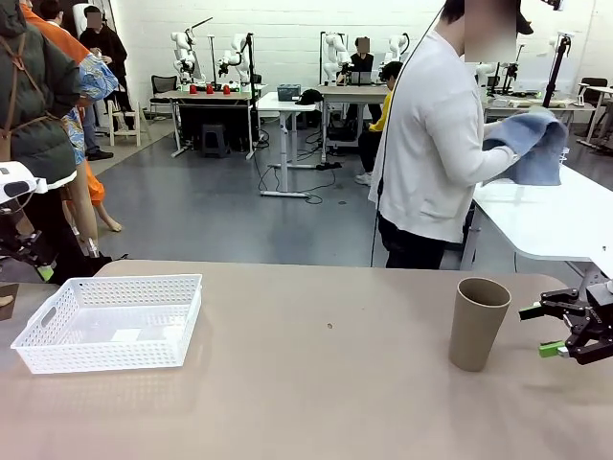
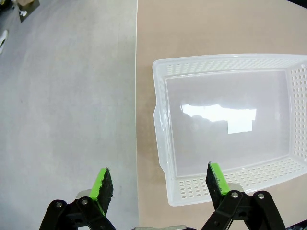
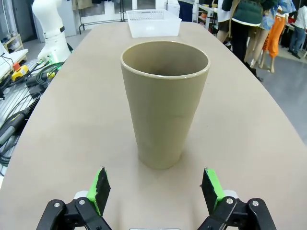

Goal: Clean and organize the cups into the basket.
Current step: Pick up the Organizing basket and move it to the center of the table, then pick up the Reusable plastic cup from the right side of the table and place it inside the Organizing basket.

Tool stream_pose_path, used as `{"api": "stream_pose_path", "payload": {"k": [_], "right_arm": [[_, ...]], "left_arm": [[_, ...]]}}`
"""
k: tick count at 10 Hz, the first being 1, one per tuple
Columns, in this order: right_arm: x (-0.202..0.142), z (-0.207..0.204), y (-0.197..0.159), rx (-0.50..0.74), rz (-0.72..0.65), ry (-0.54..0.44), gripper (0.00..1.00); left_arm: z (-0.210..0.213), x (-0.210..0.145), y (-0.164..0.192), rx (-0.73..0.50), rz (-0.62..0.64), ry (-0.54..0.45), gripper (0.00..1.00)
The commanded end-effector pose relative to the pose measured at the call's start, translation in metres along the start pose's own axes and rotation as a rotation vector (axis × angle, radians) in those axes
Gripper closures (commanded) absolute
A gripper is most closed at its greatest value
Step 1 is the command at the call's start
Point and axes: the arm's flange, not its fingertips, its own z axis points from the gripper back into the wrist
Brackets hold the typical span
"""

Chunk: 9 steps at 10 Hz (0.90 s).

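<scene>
One tan-brown cup [image 1: 478,324] stands upright, mouth up, on the right part of the tan table. My right gripper [image 1: 536,331] hangs just to its right, open, a short gap from the cup. In the right wrist view the cup [image 3: 164,105] stands centred ahead of the open right gripper [image 3: 156,187], not between the fingers. The white lattice basket [image 1: 110,321] sits empty at the left. In the left wrist view the open left gripper [image 2: 160,184] hovers over the table's edge by a short end of the basket [image 2: 225,67].
A person in a white top stands beyond the table's far right, holding a blue cloth [image 1: 532,144]. A white side table [image 1: 546,220] is next to them. Cables [image 3: 19,96] lie off the table's edge on the robot's side. My left arm's base [image 3: 48,28] stands near the basket [image 3: 152,21].
</scene>
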Motion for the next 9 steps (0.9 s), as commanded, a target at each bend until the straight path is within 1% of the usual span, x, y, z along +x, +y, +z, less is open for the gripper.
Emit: {"api": "stream_pose_path", "payload": {"k": [1,3,4,6,7,9], "right_arm": [[0.001,-0.003,-0.001,0.002,0.014,-0.011,0.0],[0.006,-0.008,-0.006,-0.02,0.025,-0.052,0.0],[0.005,-0.009,-0.012,-0.022,0.009,-0.054,0.0],[0.005,-0.015,-0.019,-0.001,-0.015,-0.08,0.0],[0.005,-0.02,-0.022,-0.005,-0.029,-0.093,0.0],[0.007,-0.032,-0.024,0.025,-0.048,-0.103,0.0]], "left_arm": [[-0.008,-0.003,0.011,-0.024,-0.072,-0.034,0.0],[-0.017,-0.007,0.01,-0.013,-0.077,-0.038,0.0],[-0.025,-0.007,0.008,-0.011,-0.079,-0.026,0.0],[-0.038,-0.006,0.006,-0.019,-0.099,-0.001,0.0],[-0.041,-0.006,0.003,-0.029,-0.102,0.007,0.0],[-0.047,-0.009,-0.004,-0.033,-0.125,0.03,0.0]]}}
